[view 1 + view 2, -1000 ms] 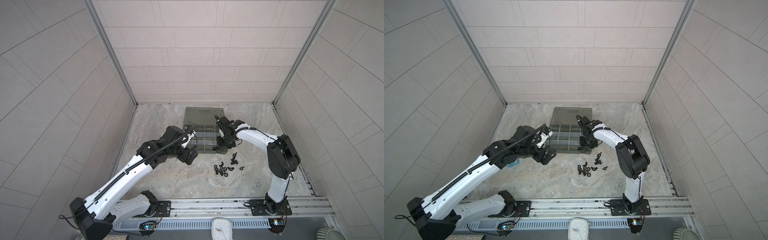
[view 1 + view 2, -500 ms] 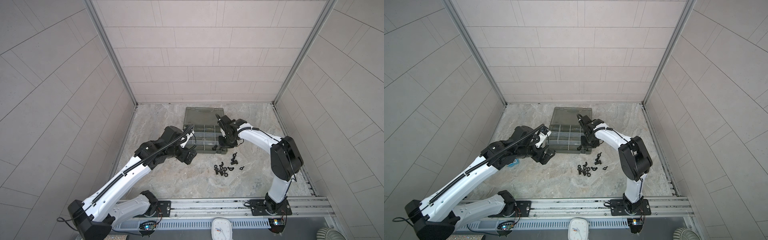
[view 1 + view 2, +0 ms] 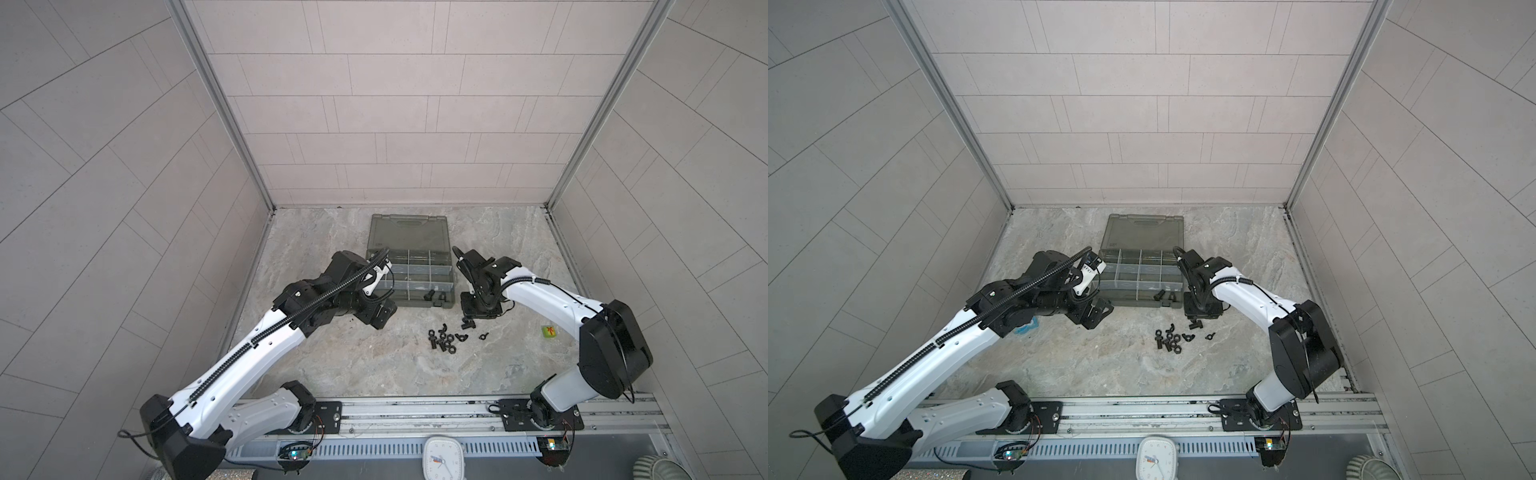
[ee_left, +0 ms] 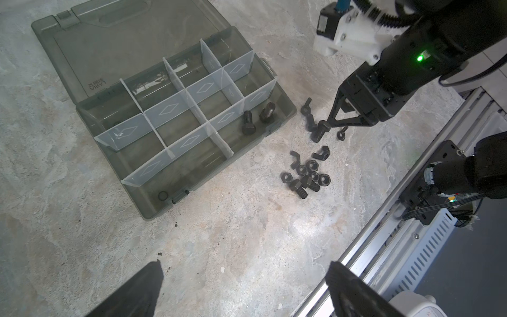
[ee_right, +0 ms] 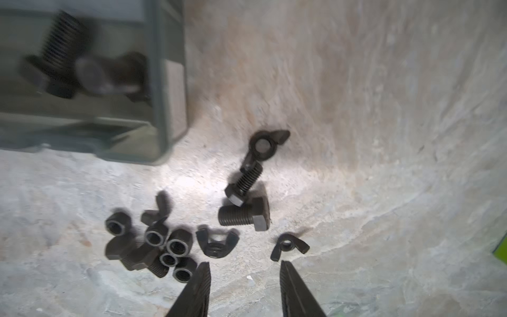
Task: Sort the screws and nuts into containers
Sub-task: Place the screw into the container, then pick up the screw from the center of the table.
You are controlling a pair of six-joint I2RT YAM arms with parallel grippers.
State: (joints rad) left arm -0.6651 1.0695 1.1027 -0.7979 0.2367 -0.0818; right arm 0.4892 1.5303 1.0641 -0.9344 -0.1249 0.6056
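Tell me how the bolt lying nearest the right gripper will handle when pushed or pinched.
Lying on its round threaded shaft, the bolt would probably roll if pushed, curving around its wider hex head. It looks solid and rigid; its threads likely resist slipping.

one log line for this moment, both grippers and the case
left gripper: open, empty | right gripper: open, empty, near loose pile | organiser case: lid open, two screws in corner compartment

In the right wrist view you get the organiser case [image 5: 167, 82] smeared and cropped, the screws [image 5: 59, 52] inside it blurred, and only a sliver of the green cube [image 5: 501, 251]. In a top view the left arm [image 3: 955, 349] hides most of the blue toy [image 3: 1025, 328].
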